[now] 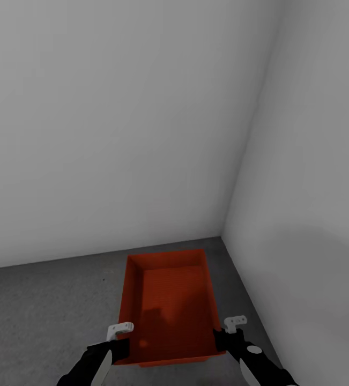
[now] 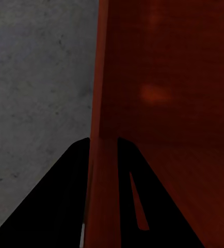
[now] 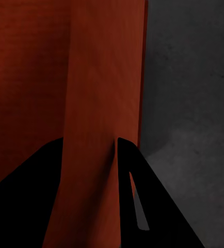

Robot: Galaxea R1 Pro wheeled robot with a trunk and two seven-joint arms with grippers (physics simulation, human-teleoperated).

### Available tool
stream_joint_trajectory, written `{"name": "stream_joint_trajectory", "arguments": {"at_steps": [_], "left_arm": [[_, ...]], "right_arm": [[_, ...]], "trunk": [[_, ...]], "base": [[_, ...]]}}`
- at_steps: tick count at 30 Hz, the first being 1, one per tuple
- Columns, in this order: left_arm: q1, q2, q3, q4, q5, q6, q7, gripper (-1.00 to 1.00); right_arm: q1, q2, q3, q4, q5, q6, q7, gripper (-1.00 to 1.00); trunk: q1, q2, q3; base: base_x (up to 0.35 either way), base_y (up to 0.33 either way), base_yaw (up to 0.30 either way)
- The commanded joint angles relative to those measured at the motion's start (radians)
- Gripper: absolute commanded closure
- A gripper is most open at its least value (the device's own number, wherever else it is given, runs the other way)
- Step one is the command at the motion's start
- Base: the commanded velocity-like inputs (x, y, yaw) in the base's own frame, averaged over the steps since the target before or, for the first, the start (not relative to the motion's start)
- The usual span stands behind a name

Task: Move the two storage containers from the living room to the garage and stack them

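An orange-red storage container [image 1: 169, 300], lidless and empty, is in front of me over the dark grey speckled garage floor [image 1: 45, 311]. My left gripper [image 1: 121, 343] is shut on its left long wall near the front corner. In the left wrist view that wall [image 2: 104, 103] runs between the two black fingers of the left gripper [image 2: 102, 142]. On the opposite wall, my right gripper [image 1: 223, 336] is shut, and the right wrist view shows this wall [image 3: 101, 103] pinched by the right gripper [image 3: 89, 142]. I cannot tell whether the container rests on the floor or hangs just above it.
Two plain white walls meet in a corner [image 1: 222, 236] just beyond the container. The right wall [image 1: 313, 187] runs close alongside my right arm. Grey floor [image 2: 34, 77] stretches out to the left of the container.
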Motion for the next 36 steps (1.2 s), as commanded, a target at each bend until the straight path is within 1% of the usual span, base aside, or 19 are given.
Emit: {"name": "stream_joint_trajectory", "arguments": {"at_steps": [1,12,21,36], "left_arm": [[-0.001,0.012,0.006,-0.033,-0.023,-0.032,0.028,1.00],[-0.001,0.013,0.006,-0.033,-0.023,-0.032,0.028,1.00],[0.000,0.015,0.006,-0.033,-0.023,-0.032,0.028,1.00],[0.000,0.014,0.006,-0.033,-0.023,-0.032,0.028,1.00]], "right_arm": [[0.000,-0.002,0.030,0.004,-0.011,-0.004,0.032,1.00],[0.000,-0.002,0.030,0.004,-0.011,-0.004,0.032,1.00],[0.000,-0.002,0.030,0.004,-0.011,-0.004,0.032,1.00],[0.000,-0.002,0.030,0.004,-0.011,-0.004,0.032,1.00]], "trunk": [[0.000,-0.001,-0.001],[0.000,-0.001,-0.001],[0.000,-0.001,-0.001],[0.000,-0.001,-0.001]], "base": [[0.000,0.000,0.000],[0.003,0.000,0.000],[0.163,0.000,0.000],[0.007,0.000,0.000]]}}
